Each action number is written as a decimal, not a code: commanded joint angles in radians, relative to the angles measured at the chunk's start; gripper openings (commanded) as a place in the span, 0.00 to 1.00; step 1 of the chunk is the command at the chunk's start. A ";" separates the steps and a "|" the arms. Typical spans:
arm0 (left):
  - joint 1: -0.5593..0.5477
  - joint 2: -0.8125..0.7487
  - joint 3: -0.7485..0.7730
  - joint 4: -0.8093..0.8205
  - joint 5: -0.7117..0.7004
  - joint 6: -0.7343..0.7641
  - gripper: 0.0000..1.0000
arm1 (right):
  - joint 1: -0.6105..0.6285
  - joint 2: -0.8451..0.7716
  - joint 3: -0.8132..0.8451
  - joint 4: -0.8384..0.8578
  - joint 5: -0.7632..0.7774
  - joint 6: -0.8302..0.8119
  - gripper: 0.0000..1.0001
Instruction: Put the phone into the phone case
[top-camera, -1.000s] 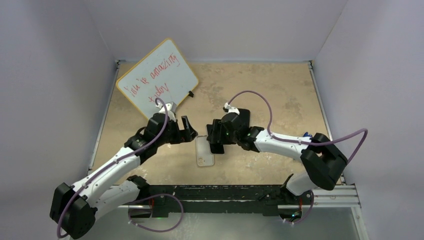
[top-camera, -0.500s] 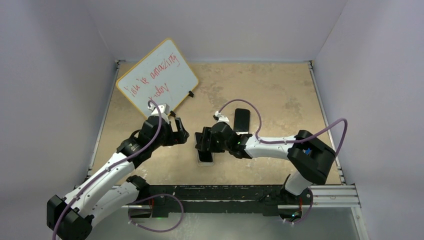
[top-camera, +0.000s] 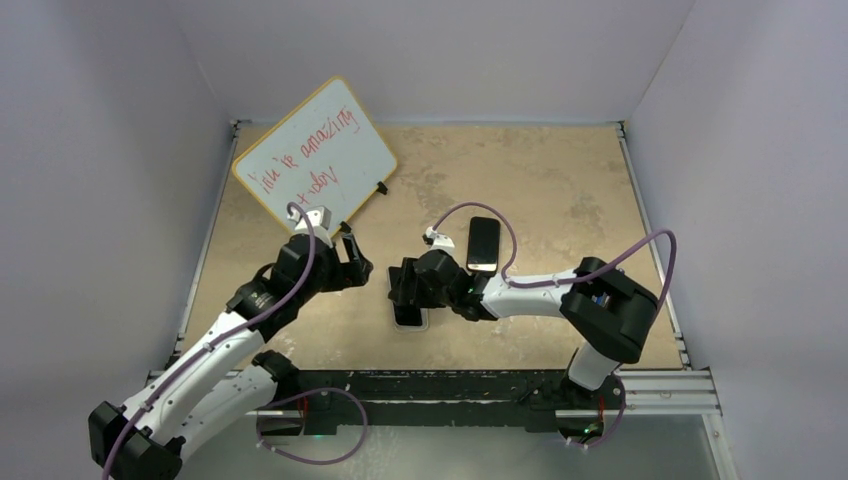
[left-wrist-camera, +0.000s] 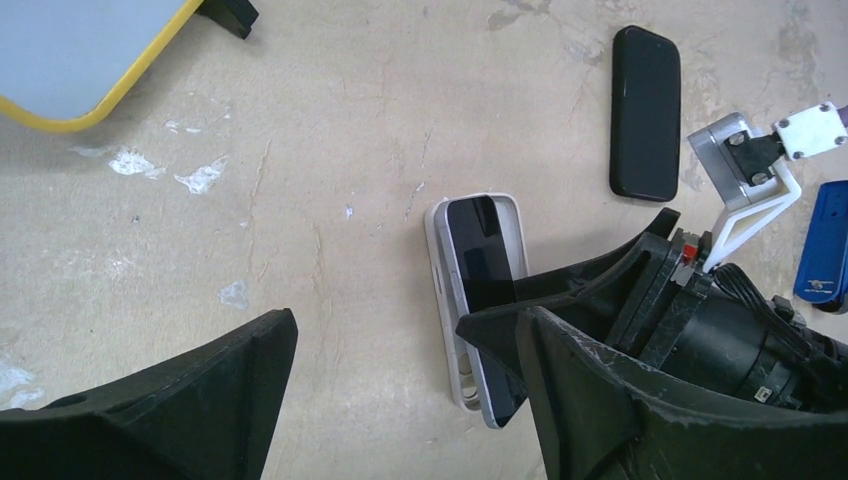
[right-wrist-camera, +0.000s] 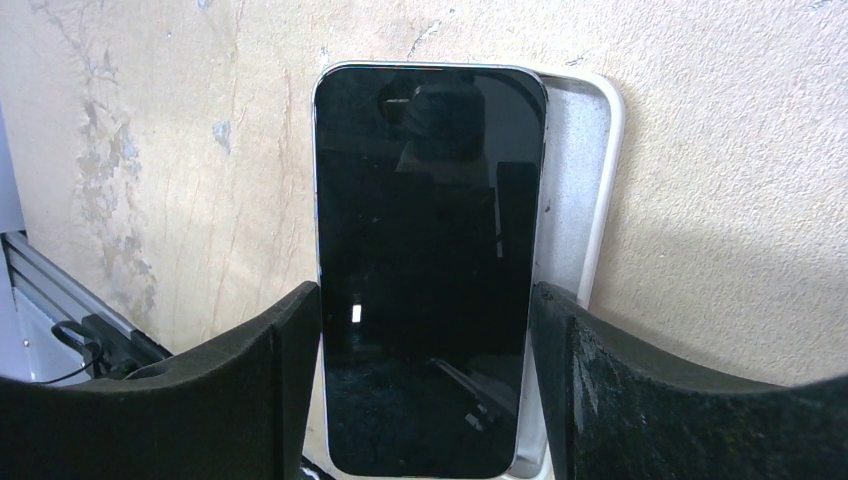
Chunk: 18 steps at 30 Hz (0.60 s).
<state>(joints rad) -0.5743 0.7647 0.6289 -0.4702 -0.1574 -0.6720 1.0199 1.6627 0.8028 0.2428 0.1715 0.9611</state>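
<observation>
Right pincer (right-wrist-camera: 422, 295) grips one phone (right-wrist-camera: 420, 250) over one case (right-wrist-camera: 575, 180), second phone (top-camera: 483, 243) apart.

probably a lab: walled robot table (top-camera: 560, 180)

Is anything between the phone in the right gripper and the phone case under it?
Nothing visible. The black glass-fronted phone, held in the right gripper, lies directly over the translucent white rectangular phone case, shifted sideways so bare case interior shows beside it.
</observation>
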 joint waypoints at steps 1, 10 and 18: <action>0.004 0.021 0.003 0.036 0.009 -0.018 0.83 | 0.007 0.005 0.029 0.011 0.069 0.008 0.52; 0.004 0.033 -0.003 0.047 0.039 -0.012 0.82 | 0.014 -0.011 0.015 0.025 0.066 0.001 0.78; 0.004 0.081 -0.038 0.087 0.096 -0.035 0.81 | 0.017 -0.058 0.014 0.014 0.045 -0.011 0.90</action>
<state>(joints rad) -0.5743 0.8356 0.6144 -0.4374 -0.0998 -0.6876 1.0325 1.6554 0.8032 0.2592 0.1940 0.9600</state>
